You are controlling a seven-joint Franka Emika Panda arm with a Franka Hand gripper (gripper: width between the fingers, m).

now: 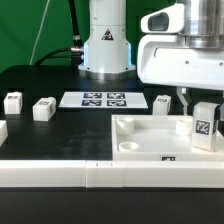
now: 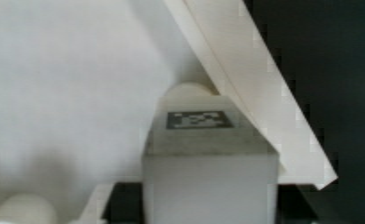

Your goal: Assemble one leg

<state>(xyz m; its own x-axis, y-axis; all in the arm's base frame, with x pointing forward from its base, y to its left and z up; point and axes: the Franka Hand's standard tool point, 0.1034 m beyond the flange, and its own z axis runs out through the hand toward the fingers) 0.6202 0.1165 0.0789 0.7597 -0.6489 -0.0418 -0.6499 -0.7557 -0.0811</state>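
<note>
My gripper point(image 1: 204, 108) is shut on a leg point(image 1: 205, 127), a small white block with a black-and-white tag. It holds the leg upright at the corner of the large flat white rimmed piece point(image 1: 150, 133) on the exterior view's right. In the wrist view the leg point(image 2: 205, 150) fills the gap between my dark fingers point(image 2: 124, 198), its tagged end against the piece's raised rim point(image 2: 250, 80). I cannot tell whether the leg sits in a corner hole. Three more legs lie on the table: two on the exterior view's left point(image 1: 12, 101) point(image 1: 43, 109) and one behind the piece point(image 1: 163, 102).
The marker board point(image 1: 103, 99) lies flat at the middle back, in front of the arm's base point(image 1: 106, 50). A long low white rail point(image 1: 60, 175) runs along the front edge of the table.
</note>
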